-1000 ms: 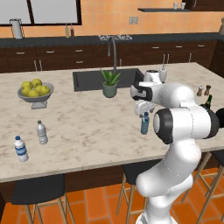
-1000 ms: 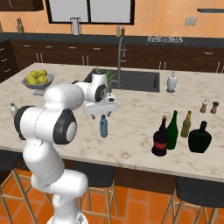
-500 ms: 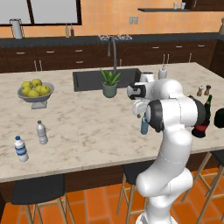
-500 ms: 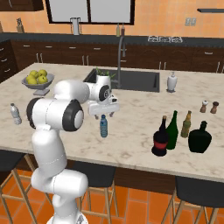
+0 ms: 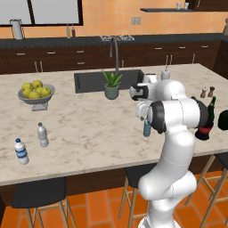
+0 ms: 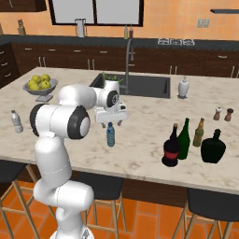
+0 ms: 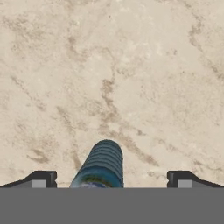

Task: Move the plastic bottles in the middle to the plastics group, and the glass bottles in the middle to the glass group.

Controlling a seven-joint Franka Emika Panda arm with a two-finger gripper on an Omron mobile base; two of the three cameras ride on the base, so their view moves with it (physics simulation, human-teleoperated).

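Moved: arm swung round since a second ago, upper links now stacked upright over the base; gripper [image 6: 110,122] kept just above the blue plastic bottle [image 6: 110,134], bottle itself unmoved.
Gripper: spread fully wide, grasping nothing; in the hand view, a fingertip [image 7: 40,179] out to each side of the bottle's ribbed blue body.
Bottle: upright on the marble counter [image 5: 89,133], near the front edge, about midway along it.
Plastics group: labelled water bottle [image 5: 20,151] and plain clear bottle [image 5: 42,134], far left of the counter, well apart from the blue one.
In the glass group: green wine bottle [image 6: 184,138] and black red-labelled bottle [image 6: 172,146], touching or nearly so, to the right.
Also in the glass group: slim brown bottle [image 6: 199,132], just beside a squat dark flask [image 6: 214,147].
Risk, tipping: likely if a finger clips the cap on descent; light, narrow bottle.
Risk, slipping: probable with a pinch on the cap alone; smooth round body.
Risk, carry: long sweep leftward; potted plant [image 5: 111,84] and fruit bowl [image 5: 36,92] nearby.
Room: dark cabinets, orange walls, sink with tall tap, stools below.
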